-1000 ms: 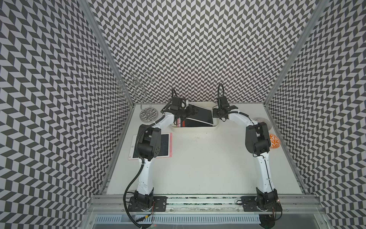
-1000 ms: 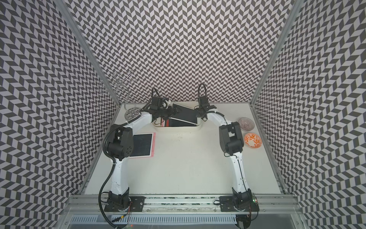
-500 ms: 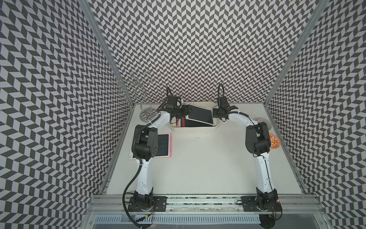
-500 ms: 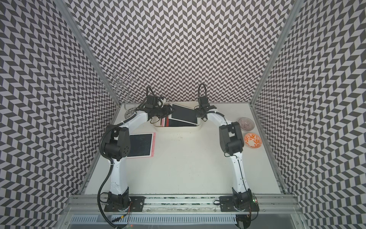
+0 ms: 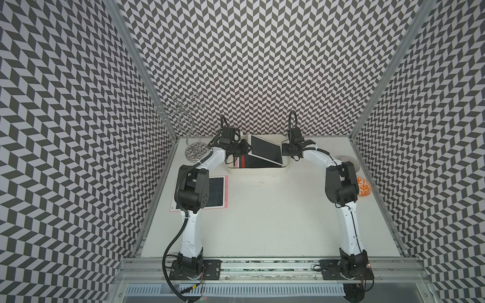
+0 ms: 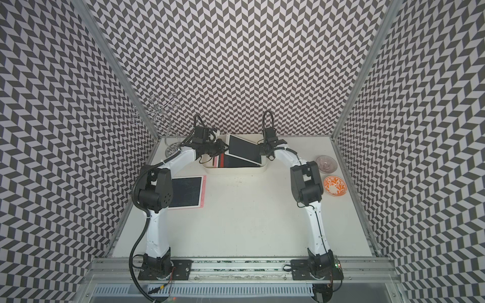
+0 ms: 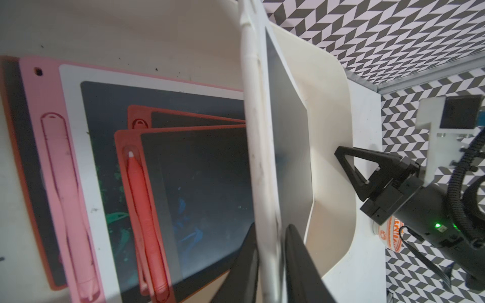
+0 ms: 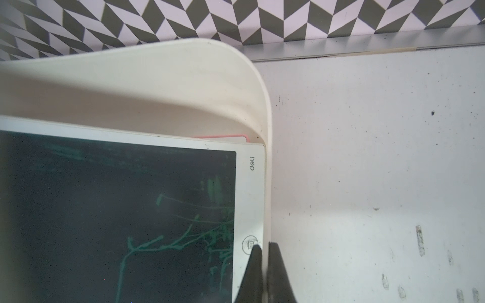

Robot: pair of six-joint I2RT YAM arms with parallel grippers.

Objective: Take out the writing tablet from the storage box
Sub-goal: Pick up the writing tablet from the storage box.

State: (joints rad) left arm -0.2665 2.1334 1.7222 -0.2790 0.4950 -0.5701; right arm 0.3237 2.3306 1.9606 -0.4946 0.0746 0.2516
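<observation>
Nearest the arm bases, the pale table carries a pink-framed tablet lying flat, partly under the left arm's elbow. On the right side sits an orange patterned bowl, with a clear bowl just behind it.

Farther back, against the rear wall, stands the storage box. The writing tablet, white-framed with a dark screen, lies tilted in it: its left end is lifted above the box and its right end is down by the box's right wall. The left jaws are clenched on the raised left edge, with a finger on either face of the frame. The right jaws are clamped on the box's right wall, a finger on each side of it.

Beneath the tilted tablet, red-framed tablets and a pink one lie flat in the box. A wire stand stands in the far left corner.
</observation>
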